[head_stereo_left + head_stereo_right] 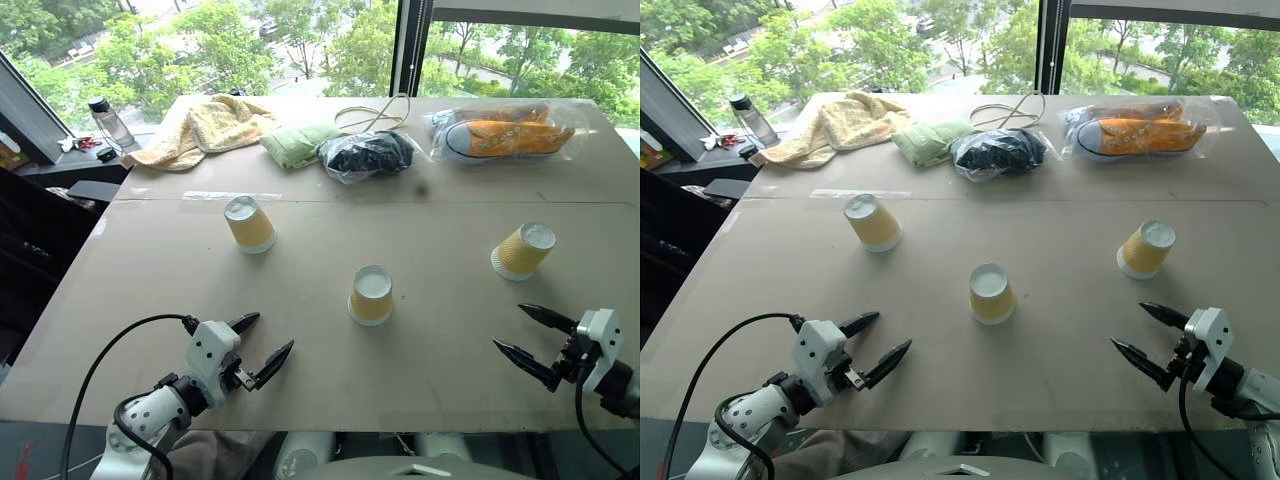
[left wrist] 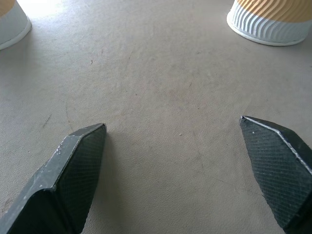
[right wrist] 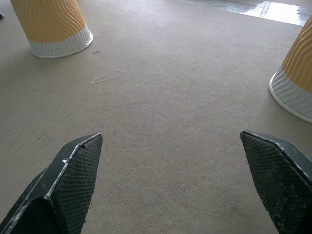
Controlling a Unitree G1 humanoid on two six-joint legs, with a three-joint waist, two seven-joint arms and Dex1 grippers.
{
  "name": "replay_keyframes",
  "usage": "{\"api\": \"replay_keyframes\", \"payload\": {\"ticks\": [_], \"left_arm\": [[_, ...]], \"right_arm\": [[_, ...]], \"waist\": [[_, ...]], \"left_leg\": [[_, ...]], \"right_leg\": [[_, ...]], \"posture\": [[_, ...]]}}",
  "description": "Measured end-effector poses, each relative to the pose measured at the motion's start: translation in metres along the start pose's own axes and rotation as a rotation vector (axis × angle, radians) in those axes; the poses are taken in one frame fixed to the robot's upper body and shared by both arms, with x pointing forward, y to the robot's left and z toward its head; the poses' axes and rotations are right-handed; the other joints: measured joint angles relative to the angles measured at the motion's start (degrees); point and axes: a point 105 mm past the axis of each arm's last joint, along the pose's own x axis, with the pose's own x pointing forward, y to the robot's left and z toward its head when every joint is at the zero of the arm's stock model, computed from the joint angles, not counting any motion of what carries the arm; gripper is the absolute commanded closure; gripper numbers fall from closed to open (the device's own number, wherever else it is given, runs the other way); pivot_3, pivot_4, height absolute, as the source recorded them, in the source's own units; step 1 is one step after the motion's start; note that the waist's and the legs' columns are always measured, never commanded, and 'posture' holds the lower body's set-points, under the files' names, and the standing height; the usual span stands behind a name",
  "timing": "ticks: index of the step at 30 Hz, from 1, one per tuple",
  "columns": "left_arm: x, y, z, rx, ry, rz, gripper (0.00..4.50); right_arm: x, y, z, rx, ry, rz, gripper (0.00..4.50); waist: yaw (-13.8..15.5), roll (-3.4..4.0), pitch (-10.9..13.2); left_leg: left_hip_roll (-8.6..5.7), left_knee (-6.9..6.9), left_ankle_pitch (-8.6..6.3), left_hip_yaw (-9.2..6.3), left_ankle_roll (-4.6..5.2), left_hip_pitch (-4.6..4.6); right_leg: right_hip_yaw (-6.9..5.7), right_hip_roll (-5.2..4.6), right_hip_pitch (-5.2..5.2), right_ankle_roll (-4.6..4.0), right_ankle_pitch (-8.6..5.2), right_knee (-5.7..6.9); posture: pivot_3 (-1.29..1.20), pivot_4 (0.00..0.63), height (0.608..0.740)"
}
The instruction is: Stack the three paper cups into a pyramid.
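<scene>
Right now all three paper cups stand upside down and well apart on the table [image 1: 150, 300]: the far-left cup [image 1: 249, 223], the centre cup [image 1: 371, 295] and the right cup [image 1: 523, 250]. I hold the left hand [image 1: 262, 345] and the right hand [image 1: 534, 338] low at the near edge, both spread wide and empty. My right hand lies nearer the right cup, ahead and slightly inward; the centre cup sits between both hands, forward of them. No pyramid yet.
</scene>
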Motion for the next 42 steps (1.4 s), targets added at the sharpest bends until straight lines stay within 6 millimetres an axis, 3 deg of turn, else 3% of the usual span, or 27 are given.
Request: {"api": "replay_keyframes", "payload": {"ticks": [17,26,29,32,36,38,42], "left_arm": [[0.007,0.001,0.007,0.005,-0.018,-0.03,0.0],[0.011,-0.002,0.008,-0.001,-0.027,-0.04,0.0],[0.009,-0.005,0.012,-0.02,-0.043,-0.091,0.0],[0.003,-0.009,0.029,-0.043,-0.097,-0.186,0.0],[-0.017,-0.009,0.058,0.039,-0.108,-0.415,0.0],[-0.025,-0.005,0.072,0.072,-0.122,-0.466,0.0],[-0.035,-0.004,0.078,0.071,-0.102,-0.543,0.0]], "right_arm": [[0.0,-0.005,-0.006,-0.004,0.008,0.005,0.04],[0.008,-0.003,0.003,-0.006,-0.02,0.032,0.04],[0.022,0.014,0.018,-0.007,-0.056,0.119,0.04],[0.045,0.033,0.04,-0.023,-0.114,0.215,0.04],[0.095,0.066,0.072,-0.072,-0.171,0.396,0.04],[0.111,0.078,0.079,-0.088,-0.178,0.455,0.04],[0.128,0.087,0.084,-0.081,-0.192,0.505,0.04]], "waist": [[0.01,-0.09,0.06],[0.0,-0.09,0.06],[-0.1,-0.09,0.07],[-0.15,-0.13,0.1],[-0.31,-0.25,0.25],[0.03,-0.19,0.3],[0.07,-0.28,0.37]], "left_leg": [[0.0,0.0,0.0,0.0,0.0,0.0],[0.0,0.0,0.0,0.0,0.0,0.0],[0.01,0.0,0.0,0.0,0.0,0.0],[0.03,0.0,0.0,0.0,0.0,-0.02],[0.11,0.0,0.0,0.0,-0.02,-0.02],[0.08,0.0,-0.01,0.0,-0.04,-0.08],[0.04,0.01,-0.06,-0.01,-0.12,-0.21]], "right_leg": [[-0.01,0.01,0.0,-0.01,0.01,0.0],[-0.01,0.01,0.0,-0.02,0.01,0.0],[-0.01,0.01,-0.01,-0.02,0.01,0.01],[-0.01,0.0,-0.03,-0.02,0.01,0.01],[-0.21,-0.02,-0.17,-0.05,0.03,0.03],[-0.29,-0.06,-0.18,-0.05,0.02,0.0],[-0.32,-0.05,-0.16,-0.05,0.03,-0.13]], "posture": [[0.0,0.15,0.74],[0.0,0.15,0.74],[0.0,0.15,0.74],[0.0,0.15,0.74],[0.0,0.15,0.74],[0.0,0.15,0.74],[0.0,0.15,0.74]]}}
